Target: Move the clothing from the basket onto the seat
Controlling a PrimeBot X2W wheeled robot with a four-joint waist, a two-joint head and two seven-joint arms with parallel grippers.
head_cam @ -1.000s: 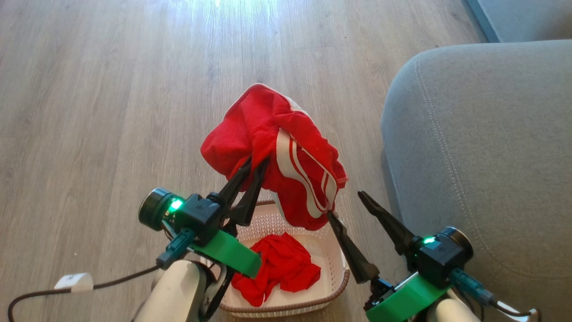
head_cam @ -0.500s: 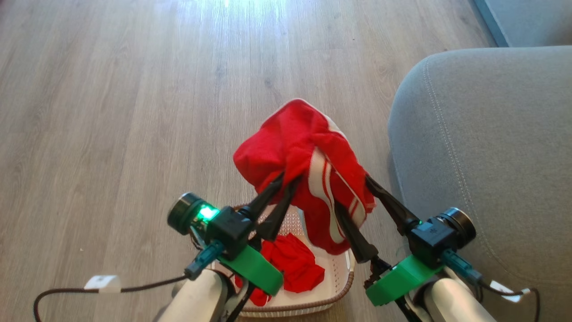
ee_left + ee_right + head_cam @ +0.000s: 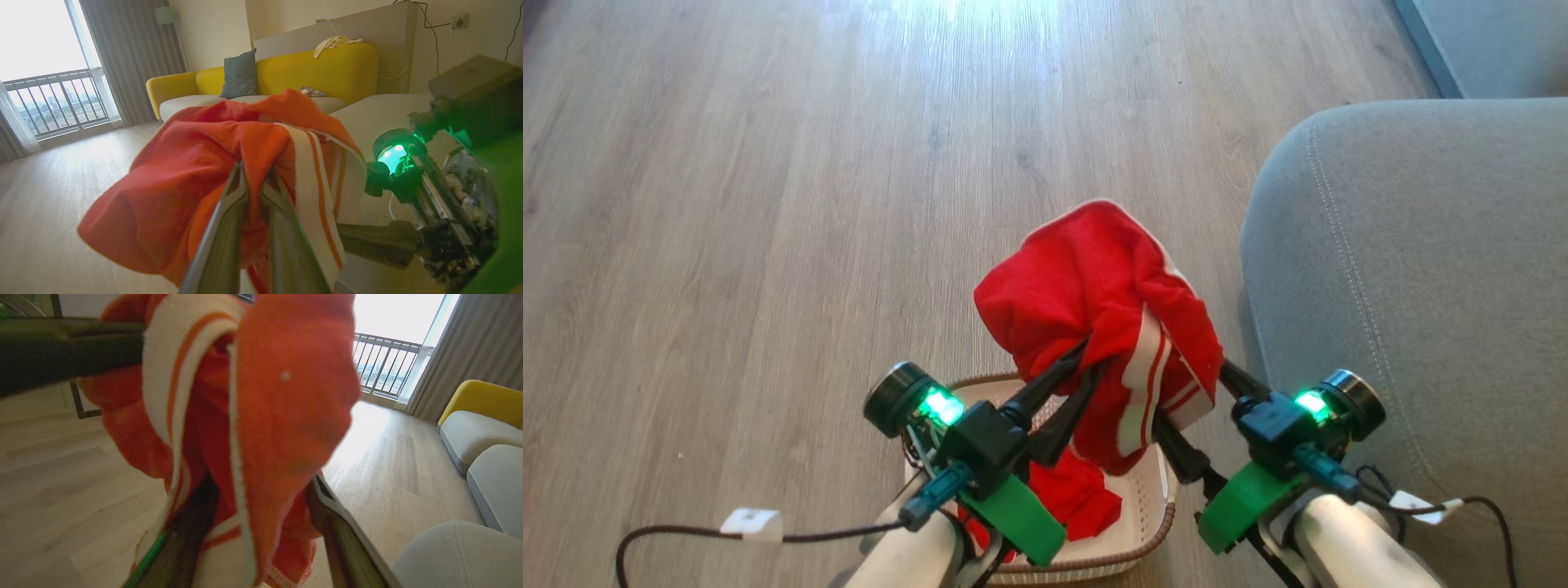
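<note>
1. My left gripper (image 3: pixel 256 169) is clamped on the striped garment (image 3: pixel 1094 286), red with white bands.
2. That garment hangs in the air above the basket (image 3: pixel 1156 529), near the grey seat (image 3: pixel 1421 286).
3. My right gripper (image 3: pixel 261 479) has its fingers spread, with striped fabric draped between them.
4. The plain red garment (image 3: pixel 1082 498) lies inside the basket.
5. The print on the white cable tag (image 3: pixel 752 523) is too small to read.

A pale wooden floor (image 3: pixel 768 204) is stretching away, sunlight glaring on its far boards; a yellow sofa (image 3: pixel 310 69) is standing against the wall, a grey pillow (image 3: pixel 240 73) leaning on its back and what may be a crumpled pale cloth (image 3: pixel 335 41) lying on top; grey curtains (image 3: pixel 130 53) are hanging beside a balcony railing (image 3: pixel 57 98).
</note>
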